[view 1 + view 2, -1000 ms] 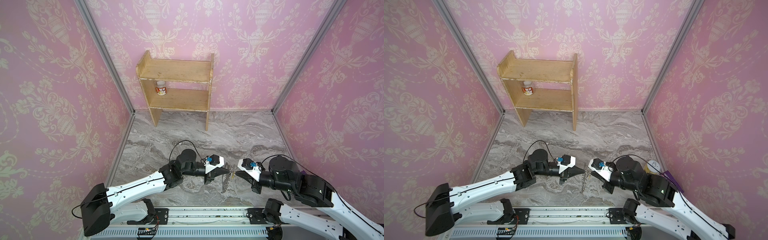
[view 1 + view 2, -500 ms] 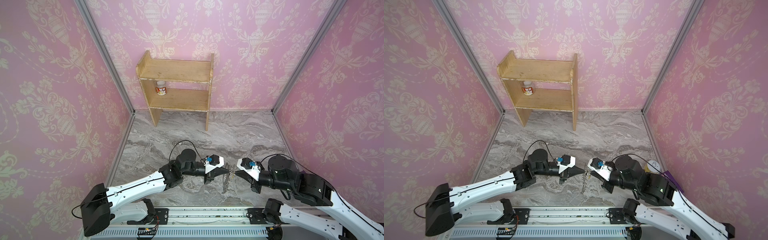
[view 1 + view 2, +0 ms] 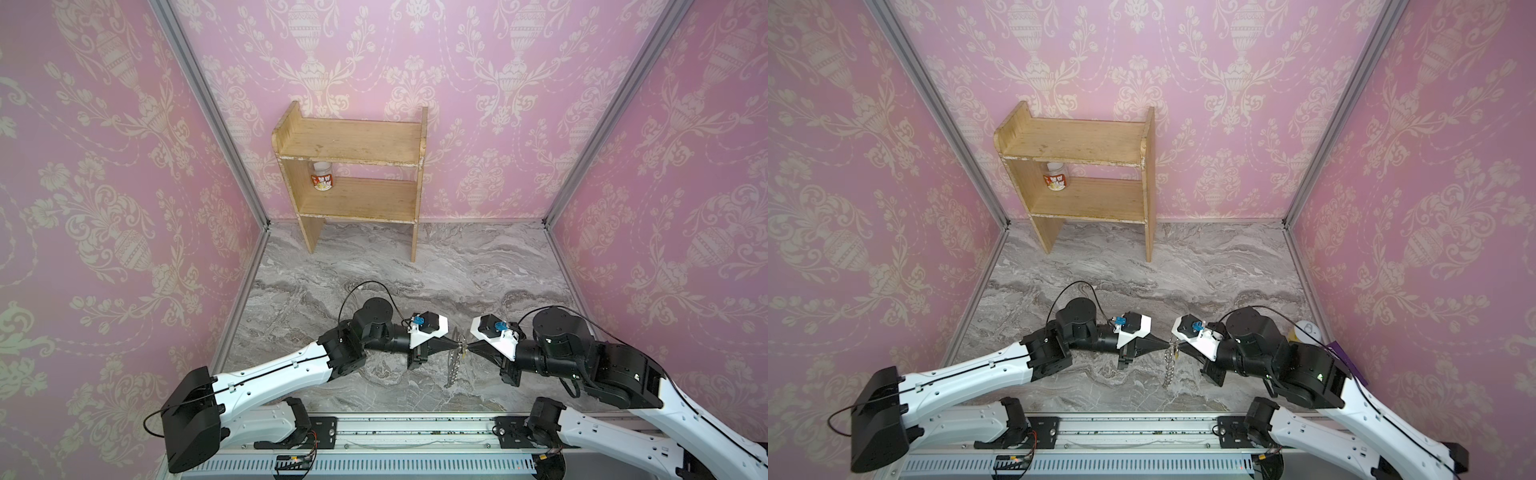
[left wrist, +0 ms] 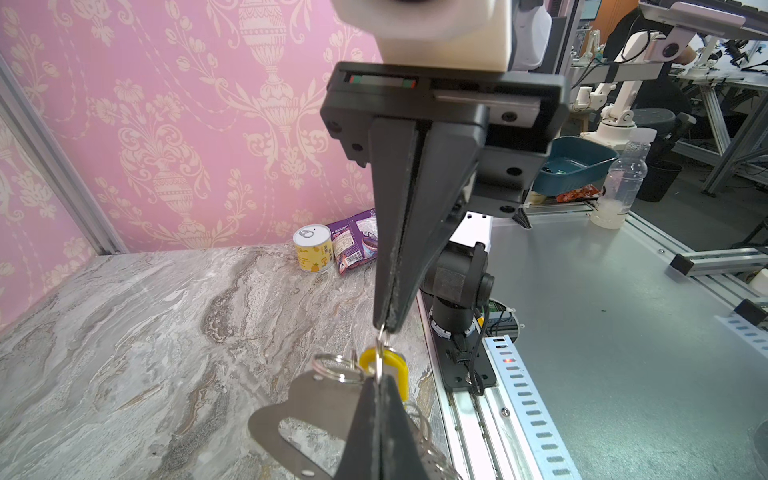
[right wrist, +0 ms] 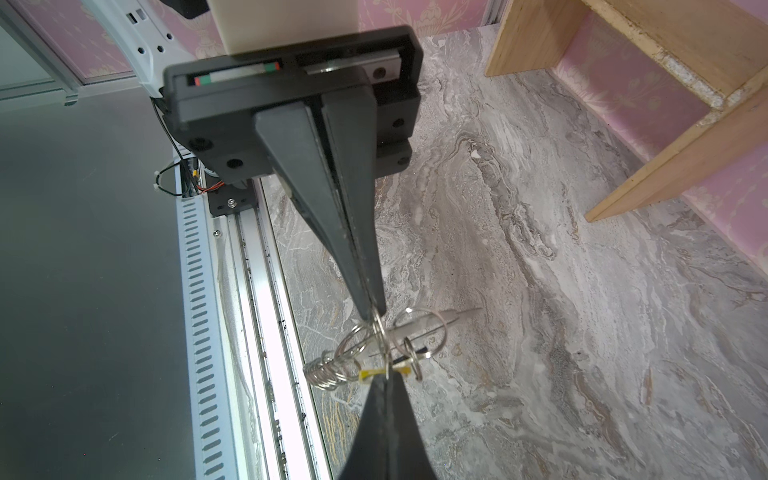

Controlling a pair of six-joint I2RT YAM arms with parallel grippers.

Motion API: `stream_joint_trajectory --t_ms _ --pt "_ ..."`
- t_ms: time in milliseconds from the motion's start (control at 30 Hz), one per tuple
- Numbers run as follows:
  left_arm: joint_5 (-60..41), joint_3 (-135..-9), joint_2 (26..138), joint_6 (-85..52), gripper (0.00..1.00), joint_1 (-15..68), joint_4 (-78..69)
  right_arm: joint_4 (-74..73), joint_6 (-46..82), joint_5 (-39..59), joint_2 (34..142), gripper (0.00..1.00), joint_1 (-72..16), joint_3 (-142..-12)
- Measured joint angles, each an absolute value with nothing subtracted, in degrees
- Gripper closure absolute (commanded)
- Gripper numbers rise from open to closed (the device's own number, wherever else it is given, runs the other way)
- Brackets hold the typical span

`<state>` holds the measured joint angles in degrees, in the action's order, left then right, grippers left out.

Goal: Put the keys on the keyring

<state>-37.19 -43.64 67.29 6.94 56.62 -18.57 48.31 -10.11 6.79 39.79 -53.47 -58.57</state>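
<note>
The keyring [image 4: 309,401], a flat grey plate with a handle slot and split rings [image 4: 332,365] along one edge, hangs in the air edge-on in both top views [image 3: 456,361] [image 3: 1169,368]. My left gripper [image 4: 379,376] [image 3: 459,343] and right gripper [image 5: 386,376] [image 3: 1177,344] meet tip to tip. Both are shut on the same thin split ring [image 4: 380,353] of the keyring. A yellow key [image 4: 395,370] [image 5: 365,375] hangs right at that ring, and its looped end seems to sit around it. Several more rings [image 5: 328,372] bunch along the plate's edge.
A wooden shelf [image 3: 353,166] stands at the back wall with a small jar [image 3: 322,178] on its lower board. A yellow can [image 4: 312,249] [image 3: 1306,330] and a purple packet [image 4: 355,241] lie by the right wall. The rail [image 3: 395,432] runs along the front edge.
The right gripper has crept a little leftward, closing up against the left gripper's tip. The keyring hangs as before and both grippers stay shut.
</note>
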Motion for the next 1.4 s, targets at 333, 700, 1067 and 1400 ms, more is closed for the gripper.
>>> stream_joint_trajectory --t_ms 333,700,1067,1400 --pt "-37.45 -43.64 67.29 7.51 1.00 56.62 -18.41 48.80 -10.11 7.29 40.01 1.00 -53.47 -59.11" --pt "-37.82 -43.66 67.29 8.14 1.00 56.62 -17.56 49.21 -10.22 8.43 41.39 1.00 -53.45 -59.96" --pt "-38.28 -43.72 67.81 8.45 1.00 56.64 -16.14 48.82 -10.57 9.78 41.78 1.00 -53.56 -61.30" --pt "-38.22 -44.05 68.10 8.49 1.00 56.62 -14.87 48.90 -10.59 10.92 41.80 1.00 -53.56 -61.67"
